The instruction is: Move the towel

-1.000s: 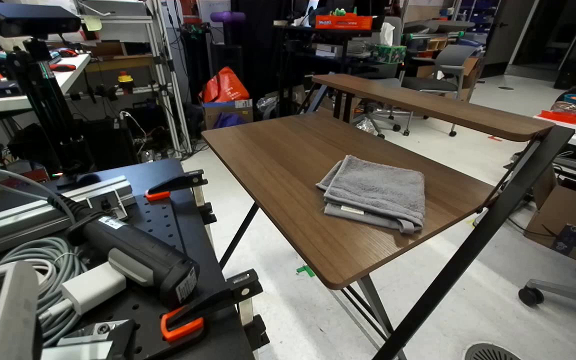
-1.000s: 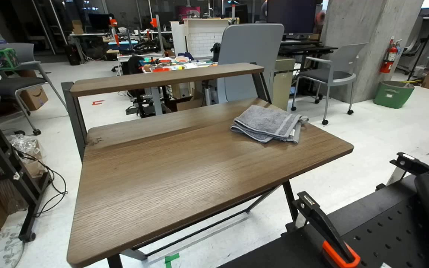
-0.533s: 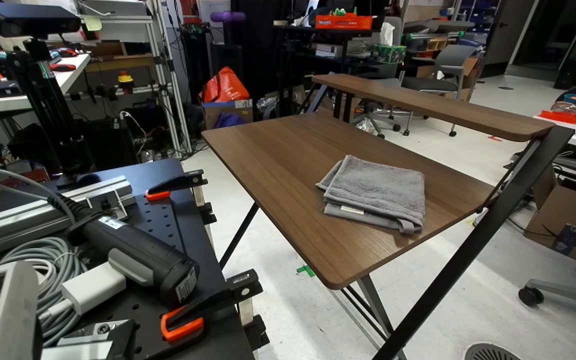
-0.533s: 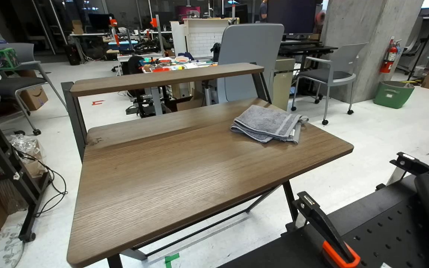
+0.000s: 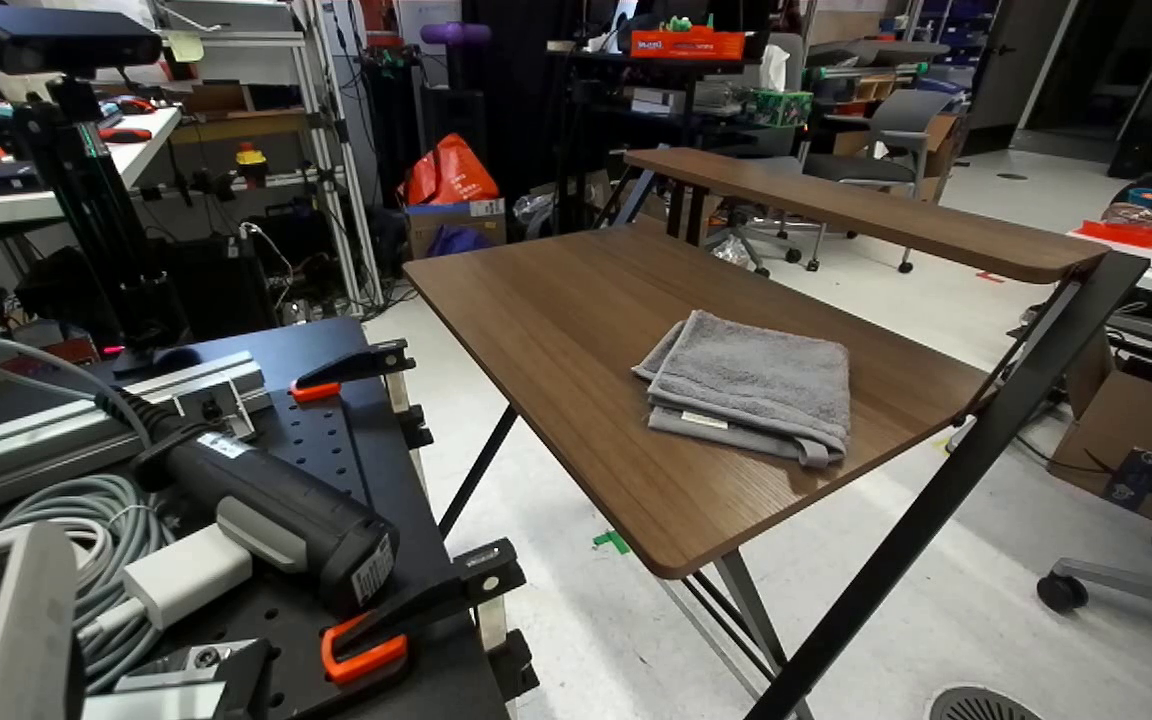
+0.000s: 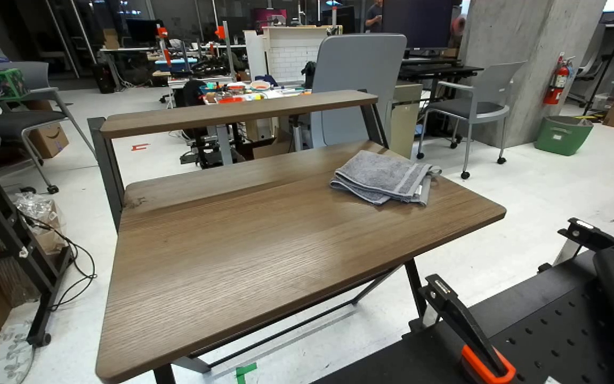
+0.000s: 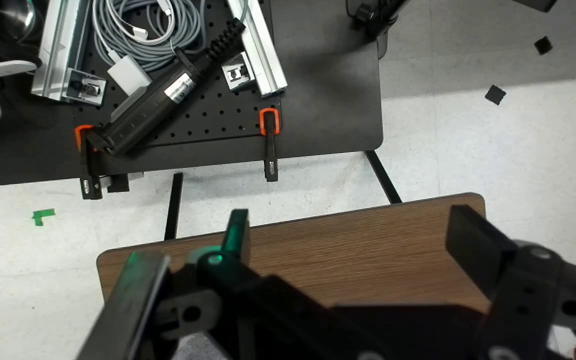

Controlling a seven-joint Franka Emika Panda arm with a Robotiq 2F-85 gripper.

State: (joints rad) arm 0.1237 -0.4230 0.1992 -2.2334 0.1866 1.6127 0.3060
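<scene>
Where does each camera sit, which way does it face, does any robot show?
In an exterior view: raised beside the black table, looking down along the brown desk, towel nearer; no robot recognisable.
In an exterior view: raised, looking down across the brown desk toward its shelf, towel farther; no robot recognisable.
Wrist view: above, facing down on brown desk and black table, open gripper at bottom.
Both exterior views share towel, brown desk and shelf.
</scene>
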